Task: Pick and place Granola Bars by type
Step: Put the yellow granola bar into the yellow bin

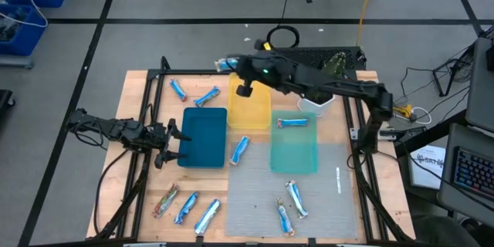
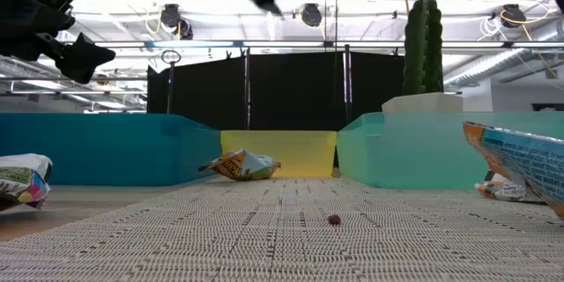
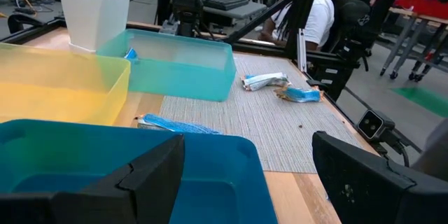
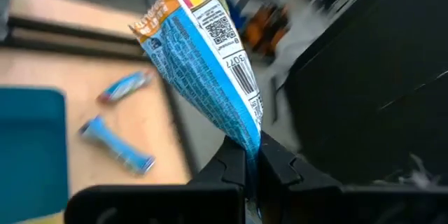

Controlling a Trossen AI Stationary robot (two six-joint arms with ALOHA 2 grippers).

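Observation:
My right gripper [image 1: 235, 65] reaches over the far left corner of the yellow tray [image 1: 249, 102] and is shut on a blue-and-white granola bar [image 4: 203, 70]. My left gripper [image 3: 252, 182] is open and empty at the left edge of the blue tray [image 1: 202, 137]. One blue bar [image 1: 292, 123] lies flat in the teal tray [image 1: 294, 154]. Two blue bars [image 1: 178, 89] [image 1: 206, 97] lie on the wood at the far left, and one [image 1: 240, 149] lies between the blue and teal trays. My right gripper pinches the bar's wrapper end [image 4: 250, 138] between its two fingers. The fingers come from the table's right, roughly level. The bar sticks out past the fingertips toward the table's left [image 1: 225, 64], lifted clear of table and trays.
Three bars [image 1: 165, 201] [image 1: 185, 207] [image 1: 207, 216] lie at the near left and two [image 1: 296, 197] [image 1: 285, 216] on the grey mat at the near right. A white plant pot [image 1: 316, 102] stands behind the teal tray.

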